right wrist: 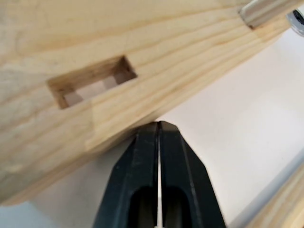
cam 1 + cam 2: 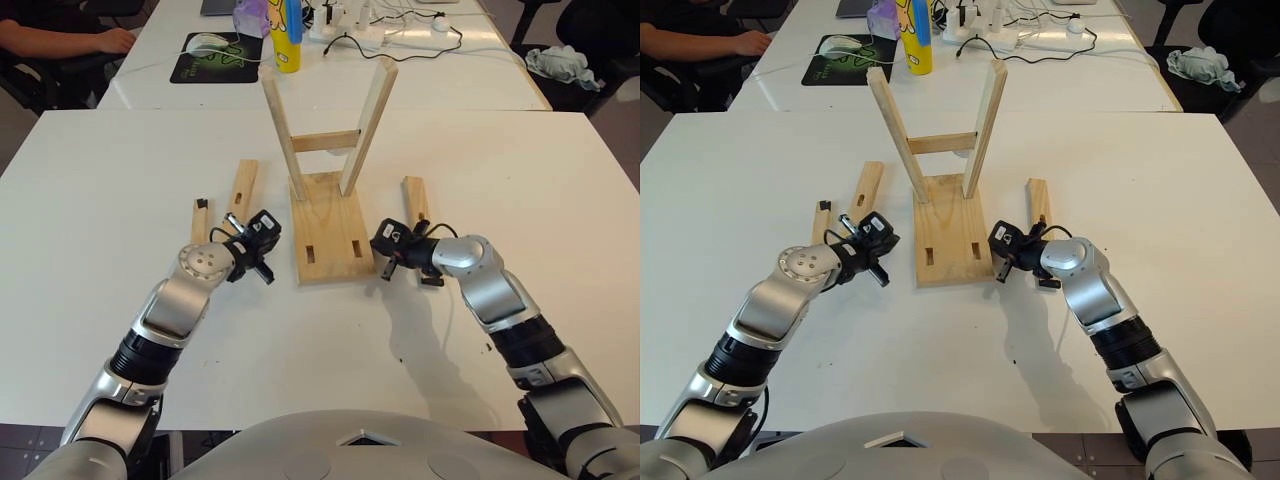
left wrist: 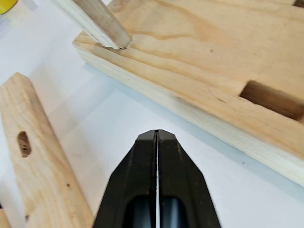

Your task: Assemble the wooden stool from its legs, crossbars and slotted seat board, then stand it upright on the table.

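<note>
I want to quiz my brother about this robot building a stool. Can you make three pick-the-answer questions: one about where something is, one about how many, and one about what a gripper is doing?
1. Where is the seat board?
A. flat on the table
B. held up in the air
C. on the floor

2. How many legs stand in it?
A. none
B. two
C. four

3. The left gripper is:
A. wide open
B. shut on a leg
C. shut and empty

Answers: 1 A, it lies flat on the white tabletop. 2 B, two stand up, joined by a crossbar. 3 C, its fingers meet with nothing between them.
</note>
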